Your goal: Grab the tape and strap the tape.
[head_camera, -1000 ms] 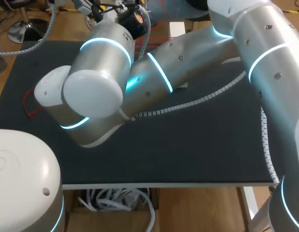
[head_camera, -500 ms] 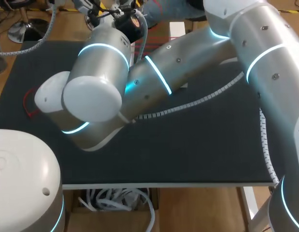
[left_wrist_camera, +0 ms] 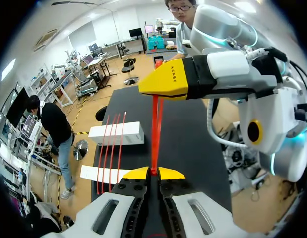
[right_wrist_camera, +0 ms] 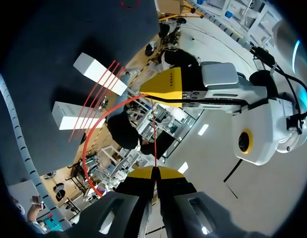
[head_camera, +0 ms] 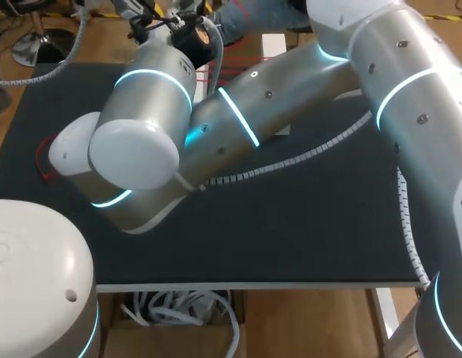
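A thin red tape (left_wrist_camera: 154, 134) is stretched straight between my two grippers above the dark table. In the left wrist view my left gripper (left_wrist_camera: 153, 171) is shut on one end, and my right gripper (left_wrist_camera: 165, 82) faces it, shut on the other end. From the right wrist view, my right gripper (right_wrist_camera: 154, 171) pinches the tape (right_wrist_camera: 154, 139), with my left gripper (right_wrist_camera: 163, 88) opposite. A slack red loop (right_wrist_camera: 86, 148) curves off beside the tight stretch. In the head view my right arm (head_camera: 253, 112) reaches across to the far left and hides both grippers.
Two white boxes (left_wrist_camera: 116, 134) (left_wrist_camera: 101, 172) lie on the table with several red strips (left_wrist_camera: 111, 148) laid across them. A red loop (head_camera: 40, 160) lies on the mat at the left. A ribbed cable (head_camera: 305, 156) trails across the dark mat (head_camera: 305, 224).
My right arm has shifted slightly toward the far left of the table. Both grippers keep their hold on the tape.
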Motion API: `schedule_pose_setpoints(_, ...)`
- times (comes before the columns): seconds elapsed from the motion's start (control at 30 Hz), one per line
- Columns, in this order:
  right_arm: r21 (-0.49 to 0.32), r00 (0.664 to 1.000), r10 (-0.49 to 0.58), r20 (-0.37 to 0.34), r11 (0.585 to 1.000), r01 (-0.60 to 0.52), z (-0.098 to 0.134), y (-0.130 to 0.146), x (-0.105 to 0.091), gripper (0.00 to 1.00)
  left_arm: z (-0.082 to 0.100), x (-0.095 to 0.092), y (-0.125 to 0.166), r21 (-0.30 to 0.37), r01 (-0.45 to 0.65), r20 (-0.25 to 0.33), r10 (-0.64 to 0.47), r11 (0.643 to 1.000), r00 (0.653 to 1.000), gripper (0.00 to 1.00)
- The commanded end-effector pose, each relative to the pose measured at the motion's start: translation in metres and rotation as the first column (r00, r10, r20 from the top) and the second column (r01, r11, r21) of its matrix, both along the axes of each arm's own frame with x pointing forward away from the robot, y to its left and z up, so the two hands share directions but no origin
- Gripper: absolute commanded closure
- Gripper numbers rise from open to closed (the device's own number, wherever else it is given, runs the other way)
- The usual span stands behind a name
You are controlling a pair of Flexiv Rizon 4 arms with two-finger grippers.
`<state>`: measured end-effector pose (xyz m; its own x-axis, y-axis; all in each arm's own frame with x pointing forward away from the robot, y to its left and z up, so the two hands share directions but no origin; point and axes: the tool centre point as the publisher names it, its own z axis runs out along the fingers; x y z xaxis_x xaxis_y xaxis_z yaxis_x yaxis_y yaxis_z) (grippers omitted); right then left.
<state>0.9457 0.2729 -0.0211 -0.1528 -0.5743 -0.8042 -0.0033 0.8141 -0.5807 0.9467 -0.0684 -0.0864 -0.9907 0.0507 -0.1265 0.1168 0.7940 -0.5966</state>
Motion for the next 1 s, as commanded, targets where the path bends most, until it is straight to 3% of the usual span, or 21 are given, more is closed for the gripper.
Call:
schedule_pose_setpoints(0.03,-0.005,1.000,-0.004,-0.003,1.000,0.004,0.0003,0.0016,0.0006,1.00,0.0007,0.0006,0.0001,0.003,0.001,-0.002,-0.001,1.000,1.000,1.00)
schedule_pose_setpoints(1.0,-0.019,1.000,-0.003,-0.008,1.000,0.002,-0.0072,0.0096,0.0009,1.00,0.0007,0.0006,0.0001,0.003,0.001,-0.002,-0.001,1.000,1.000,1.00)
